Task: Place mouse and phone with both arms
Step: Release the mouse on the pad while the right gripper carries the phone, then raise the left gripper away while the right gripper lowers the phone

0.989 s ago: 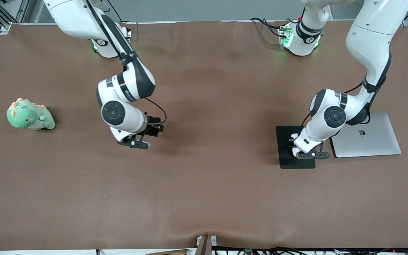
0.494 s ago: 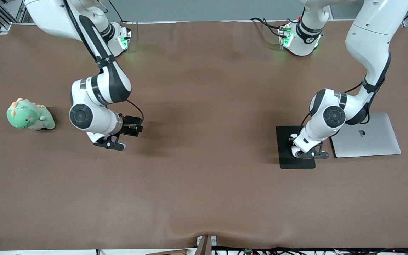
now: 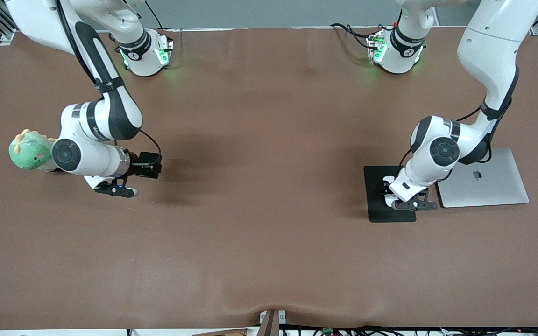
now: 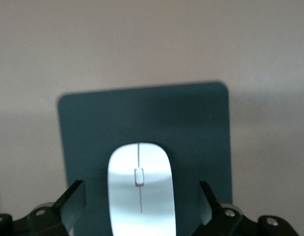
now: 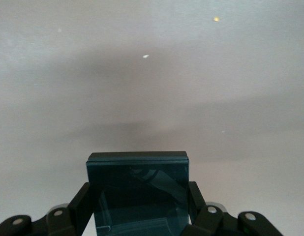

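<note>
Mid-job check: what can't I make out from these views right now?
- Front view: the mouse is hidden under the left hand over the black mat.
- Front view: the phone, shut in the right hand, is hidden.
- Right wrist view: the phone's near end is cut off.

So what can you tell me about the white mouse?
The mouse is a smooth white oval, plastic by the look, with a thin grey centre line and a small wheel. It lies flat on the black mat. The left end effector stands open around it, fingers clear of its sides.
</note>
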Robot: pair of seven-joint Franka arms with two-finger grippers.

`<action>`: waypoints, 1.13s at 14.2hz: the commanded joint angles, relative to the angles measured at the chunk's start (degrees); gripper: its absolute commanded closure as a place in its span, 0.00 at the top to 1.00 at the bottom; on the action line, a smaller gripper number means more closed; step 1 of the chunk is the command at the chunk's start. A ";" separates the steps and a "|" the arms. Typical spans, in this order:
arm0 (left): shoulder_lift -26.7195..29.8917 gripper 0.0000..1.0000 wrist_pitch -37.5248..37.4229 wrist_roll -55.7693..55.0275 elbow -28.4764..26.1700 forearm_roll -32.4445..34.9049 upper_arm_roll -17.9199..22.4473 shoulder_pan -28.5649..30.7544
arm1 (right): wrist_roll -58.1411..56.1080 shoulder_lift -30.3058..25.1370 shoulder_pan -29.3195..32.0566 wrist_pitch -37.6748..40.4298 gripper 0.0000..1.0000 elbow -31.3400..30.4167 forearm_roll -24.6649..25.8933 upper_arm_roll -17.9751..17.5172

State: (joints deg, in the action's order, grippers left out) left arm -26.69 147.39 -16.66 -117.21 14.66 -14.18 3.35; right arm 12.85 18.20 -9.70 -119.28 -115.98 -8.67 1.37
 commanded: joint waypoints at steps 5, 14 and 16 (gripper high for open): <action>8.14 1.00 -23.43 6.01 11.80 -4.36 -0.85 2.00 | -1.33 -2.73 4.51 -2.52 0.00 -5.82 5.14 -1.02; 18.15 1.00 -41.91 11.39 20.44 -11.57 3.28 1.74 | -12.22 -2.81 11.89 -11.23 0.00 -12.60 5.68 -1.02; 21.22 1.00 -45.24 12.26 21.31 -11.93 3.45 2.01 | -14.86 -2.81 13.91 -12.11 0.00 -13.74 5.68 -1.02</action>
State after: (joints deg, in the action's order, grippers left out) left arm -8.82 105.05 -5.88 -95.87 4.22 -11.18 5.28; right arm 0.52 18.05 1.59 -130.21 -126.79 -3.50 1.38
